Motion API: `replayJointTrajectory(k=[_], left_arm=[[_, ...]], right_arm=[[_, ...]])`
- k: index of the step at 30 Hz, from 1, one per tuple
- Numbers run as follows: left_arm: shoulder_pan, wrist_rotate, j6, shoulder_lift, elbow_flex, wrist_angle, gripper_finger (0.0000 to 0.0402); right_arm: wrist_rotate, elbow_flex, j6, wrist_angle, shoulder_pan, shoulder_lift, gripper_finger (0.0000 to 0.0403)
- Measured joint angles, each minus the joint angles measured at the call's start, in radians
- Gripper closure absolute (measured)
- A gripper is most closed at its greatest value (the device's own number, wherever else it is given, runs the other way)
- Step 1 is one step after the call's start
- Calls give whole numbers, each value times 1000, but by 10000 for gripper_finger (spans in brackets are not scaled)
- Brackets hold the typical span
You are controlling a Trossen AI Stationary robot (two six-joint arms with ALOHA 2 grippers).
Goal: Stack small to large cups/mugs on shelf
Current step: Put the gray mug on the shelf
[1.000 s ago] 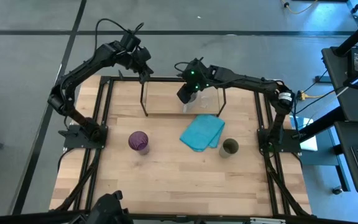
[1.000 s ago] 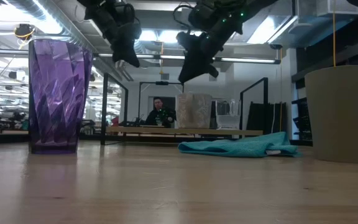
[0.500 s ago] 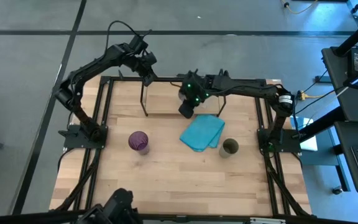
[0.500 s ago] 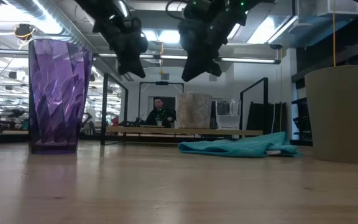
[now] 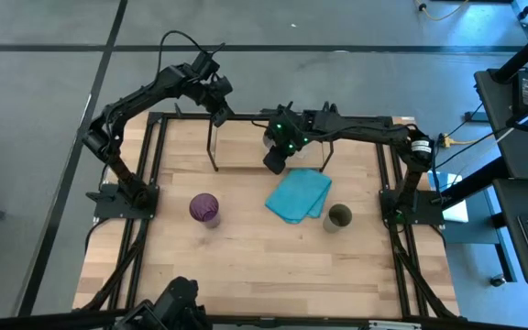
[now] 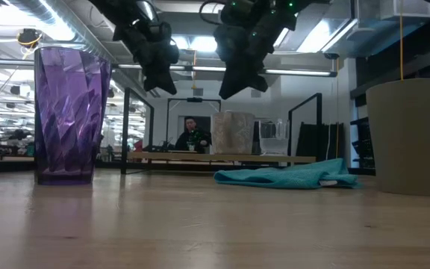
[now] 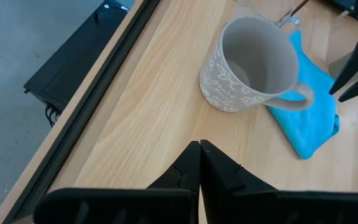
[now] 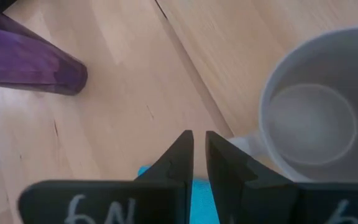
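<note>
We see the wooden table (image 5: 246,266) with the shelf (image 5: 214,142) at its far edge. Purple tumbler (image 5: 204,209) stands left of the turquoise cloth (image 5: 298,195), olive cup (image 5: 339,217) right of it, both off the shelf. Grey mug (image 7: 253,65) sits upright on the shelf base, clear glass (image 6: 273,139) just beside it. Left gripper (image 5: 219,112) hangs over the shelf's back left, fingers pressed together, empty. Right gripper (image 5: 274,161) hovers above the mug, fingers nearly closed, narrow gap, holding nothing.
</note>
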Motion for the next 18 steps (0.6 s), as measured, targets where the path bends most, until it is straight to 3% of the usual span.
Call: replayJointTrajectory(k=[18], left_arm=[[0,-1,-10,0,0,5,401]], right_arm=[[72,1,56,5,7,34,357]])
